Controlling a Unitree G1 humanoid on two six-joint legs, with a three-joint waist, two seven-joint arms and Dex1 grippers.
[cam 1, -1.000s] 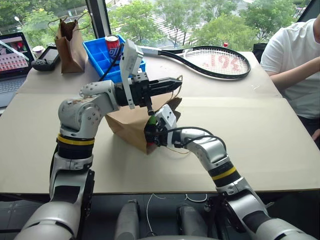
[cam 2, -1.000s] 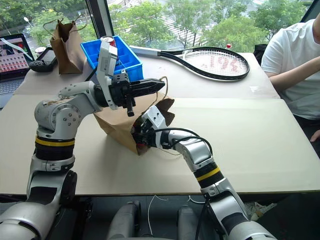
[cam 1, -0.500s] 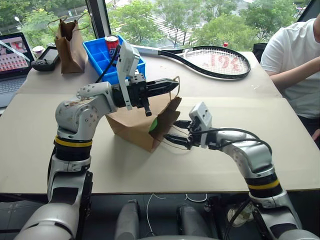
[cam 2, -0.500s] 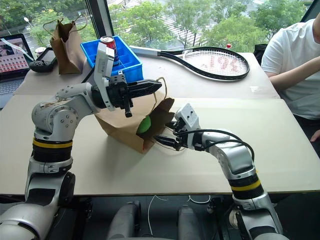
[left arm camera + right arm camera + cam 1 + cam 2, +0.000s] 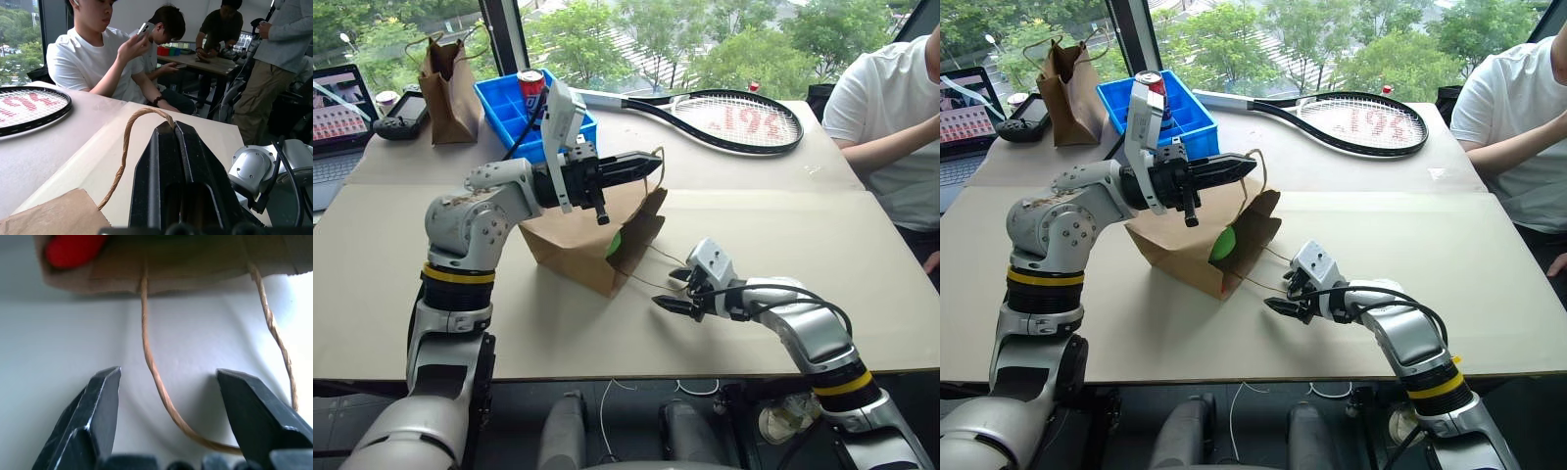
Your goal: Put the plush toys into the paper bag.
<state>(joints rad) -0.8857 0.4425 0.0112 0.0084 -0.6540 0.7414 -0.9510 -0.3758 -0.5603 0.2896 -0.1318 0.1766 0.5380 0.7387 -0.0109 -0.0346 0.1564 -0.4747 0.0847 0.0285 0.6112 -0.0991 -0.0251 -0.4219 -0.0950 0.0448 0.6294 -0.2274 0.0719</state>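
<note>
- Where the table (image 5: 783, 245) runs back toward the window, the left eye view shows a tennis racket (image 5: 729, 119), a blue bin (image 5: 514, 113) with a red can (image 5: 533, 86) in it, a narrower dark paper bag (image 5: 448, 83), a laptop (image 5: 337, 113) and a person's white sleeve (image 5: 891, 98) at the far right edge; none of these stands between the grippers and the paper bag (image 5: 578, 245).
- In the same view the paper bag lies tipped on its side mid-table, mouth toward the robot's right, with the light-green plush toy (image 5: 614, 244) just inside the opening.
- The left gripper (image 5: 651, 166) is clamped on the bag's upper loop handle (image 5: 658, 157), lifting that edge of the mouth.
- The right eye view shows the right gripper (image 5: 1278, 297) low over the table, apart from the bag, its jaws spread and empty; the lower handle (image 5: 1268, 274) trails on the table toward it.
- The left wrist view gives what the head views cannot: the twisted handle pinched between the closed black fingers (image 5: 161, 161), and several people at desks beyond.
- The right wrist view looks between its parted fingers (image 5: 93, 416) at the bag's mouth, where the red plush toy (image 5: 73, 248) lies inside near one corner, with the lower handle looping across the table in front.
</note>
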